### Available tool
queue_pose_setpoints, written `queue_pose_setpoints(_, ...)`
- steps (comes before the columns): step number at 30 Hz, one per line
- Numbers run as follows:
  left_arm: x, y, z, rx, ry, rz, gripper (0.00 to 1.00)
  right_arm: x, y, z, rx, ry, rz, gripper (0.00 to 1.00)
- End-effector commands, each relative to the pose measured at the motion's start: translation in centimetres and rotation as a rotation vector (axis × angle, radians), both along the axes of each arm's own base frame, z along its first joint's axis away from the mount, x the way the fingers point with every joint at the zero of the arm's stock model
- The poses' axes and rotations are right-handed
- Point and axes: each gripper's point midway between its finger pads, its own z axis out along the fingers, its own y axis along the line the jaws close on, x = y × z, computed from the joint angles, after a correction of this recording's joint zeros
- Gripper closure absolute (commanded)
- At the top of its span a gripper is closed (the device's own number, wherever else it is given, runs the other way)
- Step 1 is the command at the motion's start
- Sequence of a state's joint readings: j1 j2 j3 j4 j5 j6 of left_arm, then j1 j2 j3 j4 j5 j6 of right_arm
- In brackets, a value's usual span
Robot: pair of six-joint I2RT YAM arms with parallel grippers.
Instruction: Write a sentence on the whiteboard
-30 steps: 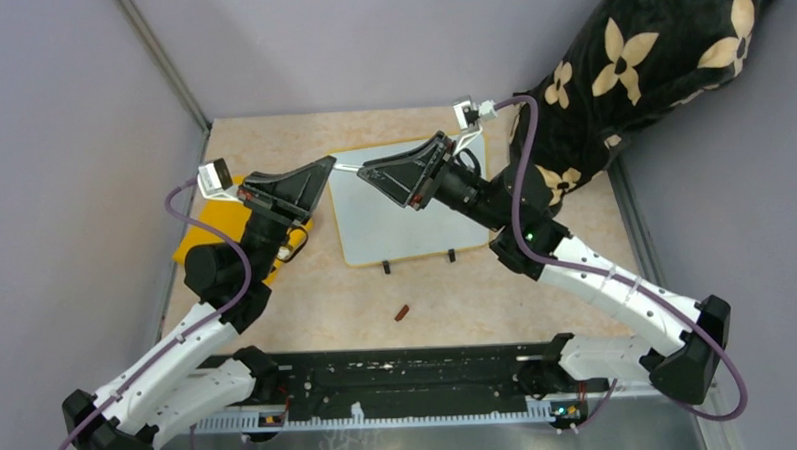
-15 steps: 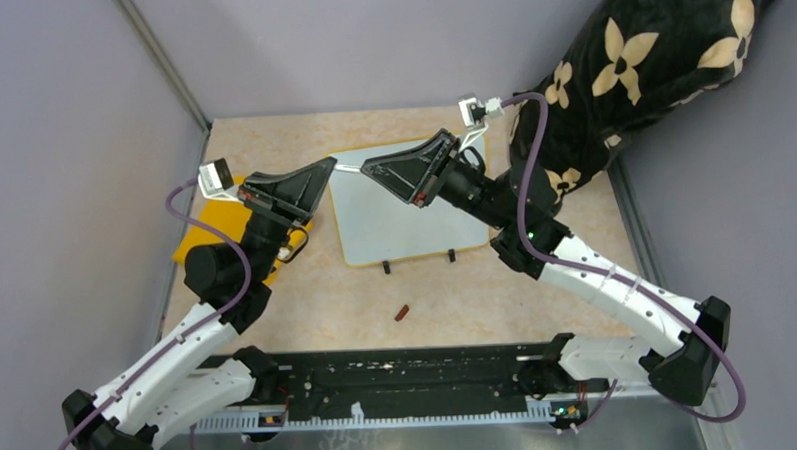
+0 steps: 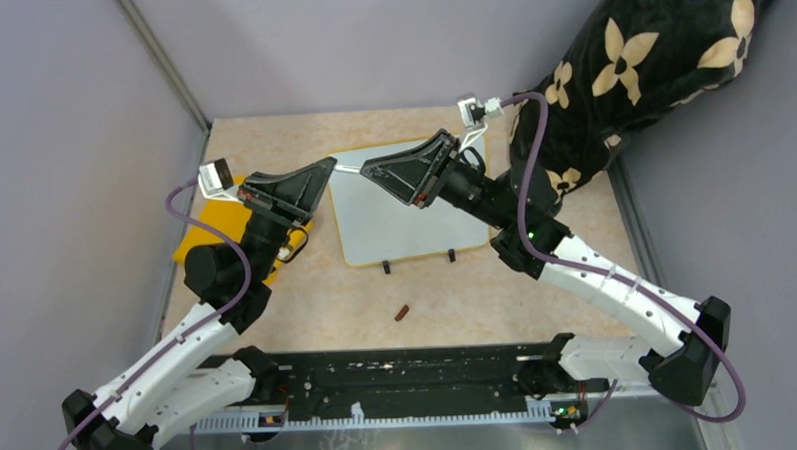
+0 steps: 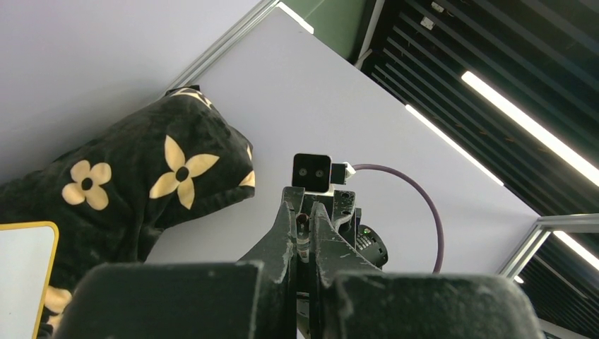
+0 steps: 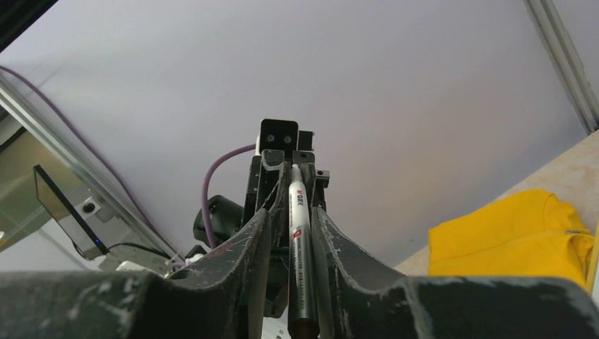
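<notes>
Top view, read left to right. Yellow cloth (image 3: 212, 226) lies crumpled at the left side of the table (image 3: 317, 298), partly under the left arm. Left gripper (image 3: 330, 165) points right. Its jaws are drawn together to a thin slit and pinch one end of a slim white marker (image 3: 347, 168). The marker runs from that tip straight across to the right gripper (image 3: 367, 170), which faces the left one nose to nose; the two are just apart, with only the marker bridging them. Right wrist view: the marker lies lengthwise in the channel between the right fingers (image 5: 346, 261), dark end toward the camera, far end in the left gripper's tips. Those fingers stand partly apart and run close along both sides of the barrel, but I cannot tell whether the pads actually press it. Whiteboard (image 3: 395, 225) lies flat on the table, beneath and to the right of the meeting point. The two gripper tips sit over its far left corner, and the right arm crosses its far right part. It has a yellow rim and two black feet (image 3: 386, 267) on the near edge. Left wrist view catches one rimmed corner low at the left edge. Small reddish-brown piece (image 3: 403, 312) lies on the table nearer the arm bases than the board, well apart from both grippers. Black cushion with cream flowers (image 3: 649, 56) fills the far right corner, near the board's right edge.
</notes>
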State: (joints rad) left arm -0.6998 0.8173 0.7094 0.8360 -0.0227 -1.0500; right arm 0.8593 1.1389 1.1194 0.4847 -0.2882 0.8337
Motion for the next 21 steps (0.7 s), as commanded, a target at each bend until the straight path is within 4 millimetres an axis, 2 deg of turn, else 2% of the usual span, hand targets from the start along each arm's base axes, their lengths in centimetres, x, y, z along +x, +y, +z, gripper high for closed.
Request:
queue_pose_setpoints(1,-0.25,0.40,1.01,-0.010,-0.028,0.014,1.00,-0.98,-1.08,2.21,0.053,-0.054,0.012,0.74)
queue_pose_setpoints(6,-0.39,0.50,1.28,-0.016,-0.035,0.015,1.00,-0.86,-0.97,1.94,0.044,-0.047,0.012,0.74)
queue_pose_setpoints(12,-0.40,0.49,1.35,-0.016,-0.038,0.015,1.00,-0.75,-0.85,1.66,0.036,-0.040,0.014,0.67)
queue_pose_setpoints(21,-0.31,0.45,1.33,-0.018,-0.040,0.016,1.00,-0.75,-0.56,1.47,0.028,-0.035,0.029,0.73)
